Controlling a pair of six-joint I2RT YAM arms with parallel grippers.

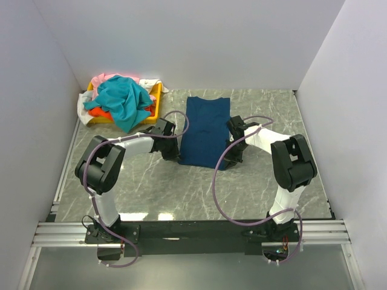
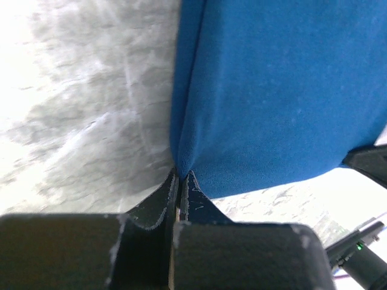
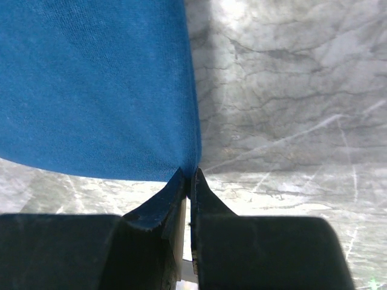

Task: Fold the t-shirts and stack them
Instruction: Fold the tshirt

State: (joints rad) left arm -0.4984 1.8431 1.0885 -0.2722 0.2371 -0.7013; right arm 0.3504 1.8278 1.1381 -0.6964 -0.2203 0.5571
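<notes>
The navy shirt (image 1: 205, 127) lies flat in the middle of the bench (image 1: 151, 181). It forms a long strip whose long axis runs near to far. Both claws sit at its near end. The left claw (image 2: 181, 176) is closed tight on the near left corner, and the cloth puckers up into its tips. The right claw (image 3: 189, 173) is pinched on the near right corner in the same way, with no gap showing between its jaws. Each arm has the corner on its own side, so neither crosses the other.

From both claws the rest of the shirt stretches away toward the far side. I judge the step to be a small adjustment of the near hem. The two corners should travel level, or the hem will likely skew.

The other shirts are heaped in the tray (image 1: 158, 96) at far left. The teal shirt (image 1: 124, 99) is on top, with the orange (image 1: 100, 113), pink (image 1: 109, 77) and white (image 1: 81, 106) ones under and around it. Most of the task looks undone.
</notes>
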